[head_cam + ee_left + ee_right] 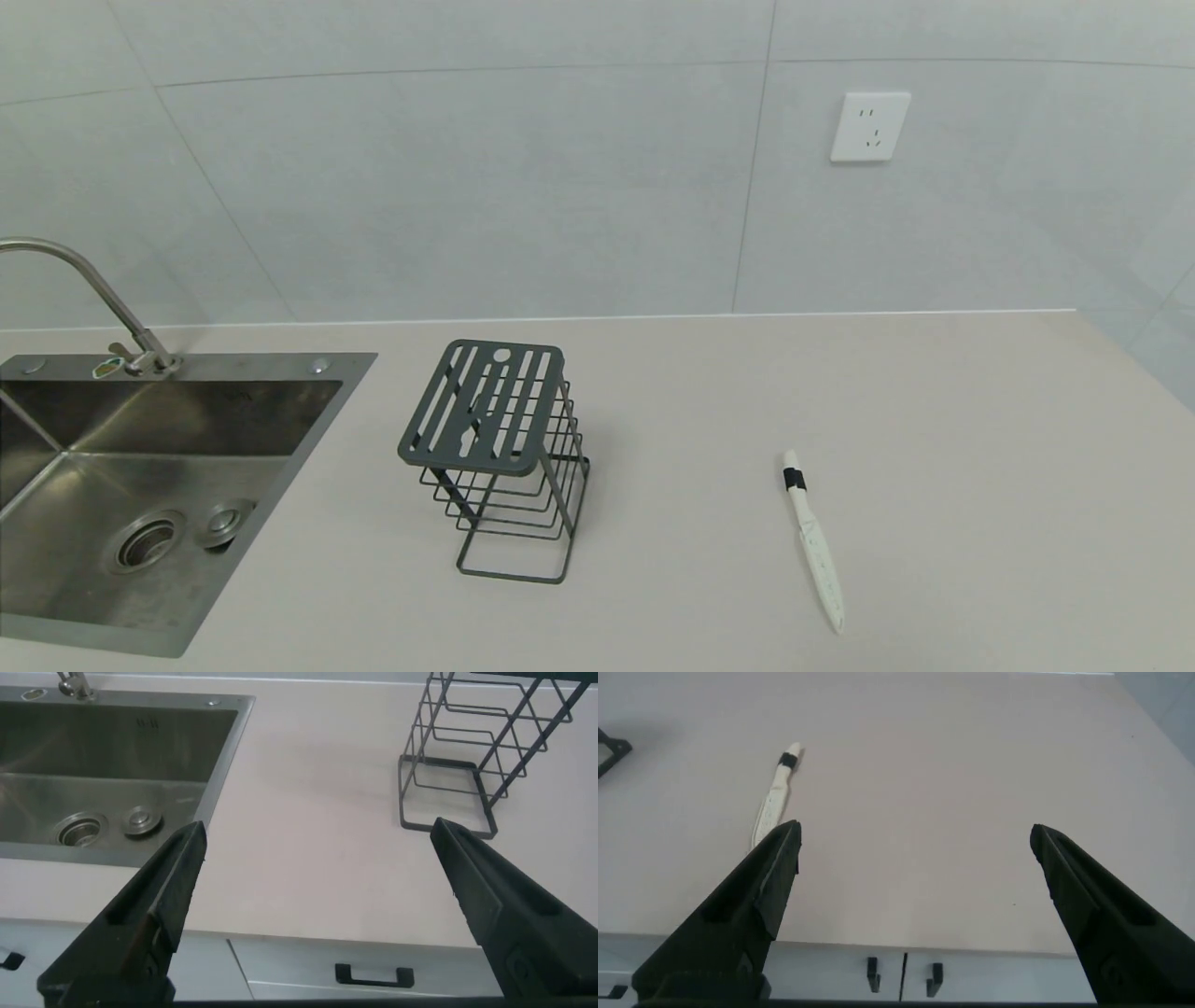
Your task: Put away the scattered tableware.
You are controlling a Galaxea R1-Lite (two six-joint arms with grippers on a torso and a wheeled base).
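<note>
A white knife (812, 539) with a black band near its handle end lies flat on the beige counter, right of centre; the right wrist view shows the knife (775, 796) just beyond one finger. A dark wire knife rack (495, 457) with a slotted top stands at mid-counter, its base (448, 793) in the left wrist view. My left gripper (318, 849) hangs open over the counter's front edge, between sink and rack, holding nothing. My right gripper (915, 849) is open above the front edge, to the right of the knife, nothing between its fingers.
A steel sink (112, 495) with a curved faucet (84, 280) fills the left of the counter. A wall socket (870, 126) sits on the tiled wall behind. Cabinet handles (374, 975) show below the counter's front edge. Bare counter lies between rack and knife.
</note>
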